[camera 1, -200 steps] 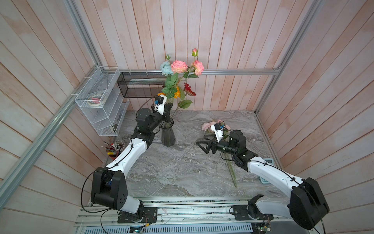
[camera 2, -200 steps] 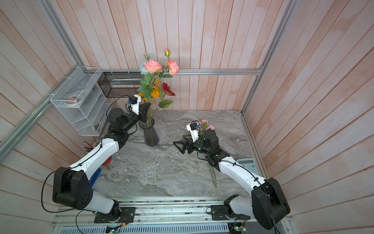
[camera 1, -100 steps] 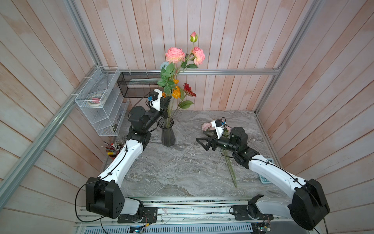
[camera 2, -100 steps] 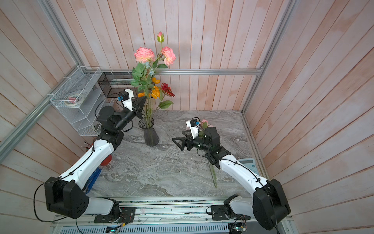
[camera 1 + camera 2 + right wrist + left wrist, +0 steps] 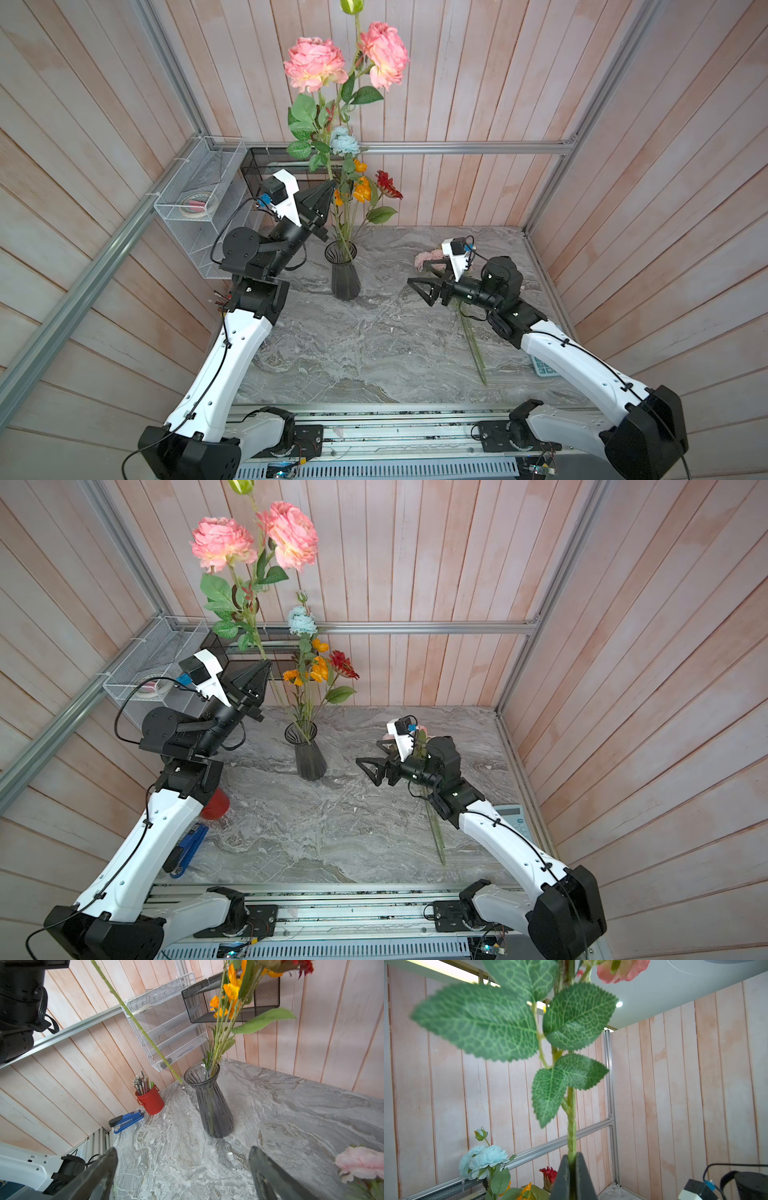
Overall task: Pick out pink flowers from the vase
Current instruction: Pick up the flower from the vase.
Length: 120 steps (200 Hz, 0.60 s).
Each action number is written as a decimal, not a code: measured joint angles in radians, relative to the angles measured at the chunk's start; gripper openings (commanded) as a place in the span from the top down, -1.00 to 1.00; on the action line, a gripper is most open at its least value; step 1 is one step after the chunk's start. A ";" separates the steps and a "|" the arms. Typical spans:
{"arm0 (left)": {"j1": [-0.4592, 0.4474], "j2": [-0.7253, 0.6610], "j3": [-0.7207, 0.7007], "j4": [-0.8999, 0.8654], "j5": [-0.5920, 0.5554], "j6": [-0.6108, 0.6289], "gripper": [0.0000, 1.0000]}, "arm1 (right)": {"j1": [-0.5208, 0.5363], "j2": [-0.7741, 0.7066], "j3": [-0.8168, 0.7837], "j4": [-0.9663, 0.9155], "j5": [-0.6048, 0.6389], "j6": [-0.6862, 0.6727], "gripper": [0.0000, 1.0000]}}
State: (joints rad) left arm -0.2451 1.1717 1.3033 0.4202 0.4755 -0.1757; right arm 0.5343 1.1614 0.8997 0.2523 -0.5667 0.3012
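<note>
The pink flowers [image 5: 316, 62] [image 5: 222, 542] stand high against the back wall on one long stalk [image 5: 571, 1118]. My left gripper [image 5: 331, 185] [image 5: 267, 665] [image 5: 572, 1159] is shut on that stalk, above and left of the vase [image 5: 344, 276] [image 5: 309, 758] [image 5: 212, 1105]. The stalk's lower end [image 5: 179, 1080] hangs right by the vase's rim; I cannot tell whether it is inside. My right gripper [image 5: 415, 273] [image 5: 368, 752] [image 5: 182, 1151] is open and empty, well above the table right of the vase. Another pink flower [image 5: 428, 257] [image 5: 361, 1162] lies on the table behind it.
A light blue bloom [image 5: 344, 141], orange flowers [image 5: 359, 189] and a dark red flower [image 5: 388, 191] stay in the vase. A red pencil cup [image 5: 150, 1101] and blue stapler [image 5: 126, 1121] sit at the left. Wire shelf [image 5: 199, 195], black mesh basket [image 5: 230, 1001], calculator [image 5: 513, 816].
My left gripper has risen steadily with the pink flowers, drawing their stalk up out of the bouquet. The right gripper has stayed open and has risen a little.
</note>
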 measured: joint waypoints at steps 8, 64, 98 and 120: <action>0.000 -0.017 0.000 -0.012 0.011 -0.022 1.00 | 0.000 -0.010 0.012 -0.008 0.000 -0.003 -0.96; -0.019 -0.106 -0.094 -0.030 0.115 -0.214 1.00 | 0.000 -0.051 0.042 -0.018 -0.008 -0.011 -0.85; -0.114 -0.059 -0.265 -0.035 0.173 -0.254 1.00 | 0.000 -0.046 0.042 -0.016 -0.023 -0.011 -0.73; -0.189 -0.006 -0.359 -0.047 0.175 -0.255 1.00 | 0.000 -0.031 0.042 -0.008 -0.043 -0.008 -0.57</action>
State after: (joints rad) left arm -0.4339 1.1652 0.9443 0.3737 0.6506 -0.4305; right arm 0.5343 1.1305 0.9413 0.2447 -0.6098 0.2932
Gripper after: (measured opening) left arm 0.069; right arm 0.826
